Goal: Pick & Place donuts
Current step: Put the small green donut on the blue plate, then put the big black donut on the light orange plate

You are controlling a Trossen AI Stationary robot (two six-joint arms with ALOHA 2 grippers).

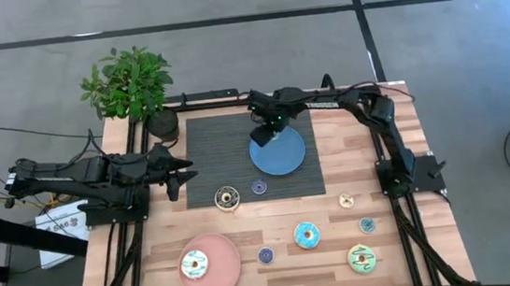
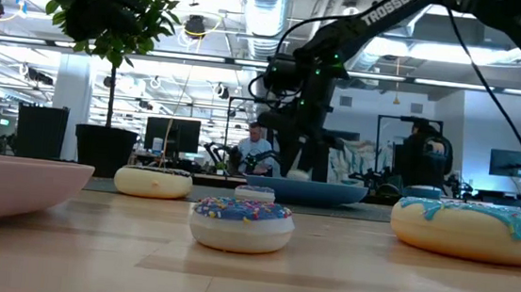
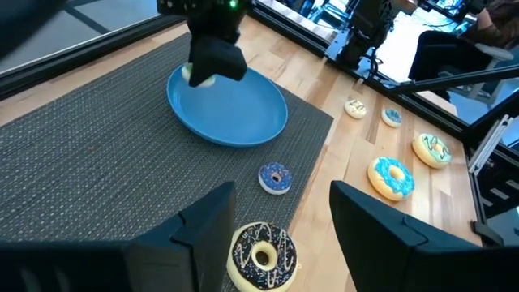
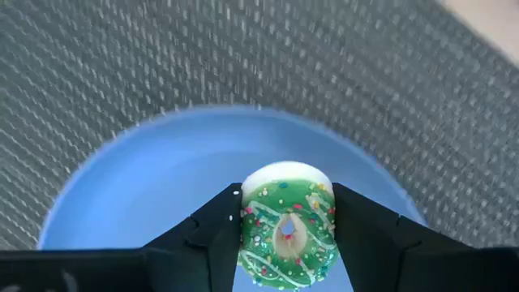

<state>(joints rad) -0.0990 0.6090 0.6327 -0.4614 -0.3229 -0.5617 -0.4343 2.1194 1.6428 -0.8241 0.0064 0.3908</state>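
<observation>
"TROSSEN" reads along the right arm (image 2: 400, 9). Right claw (image 4: 287, 212) clamps a small green-iced donut (image 4: 287, 225) — sprinkled, cream-sided — over the blue plate (image 4: 162, 178). Left claw (image 3: 280, 215) stands apart.

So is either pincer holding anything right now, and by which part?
The right pincer grips a small green donut by its opposite outer sides, above the blue plate. The left pincer is open and empty.

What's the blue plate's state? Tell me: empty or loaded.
Empty: the blue plate is bare; the right gripper holds a green donut above it.
</observation>
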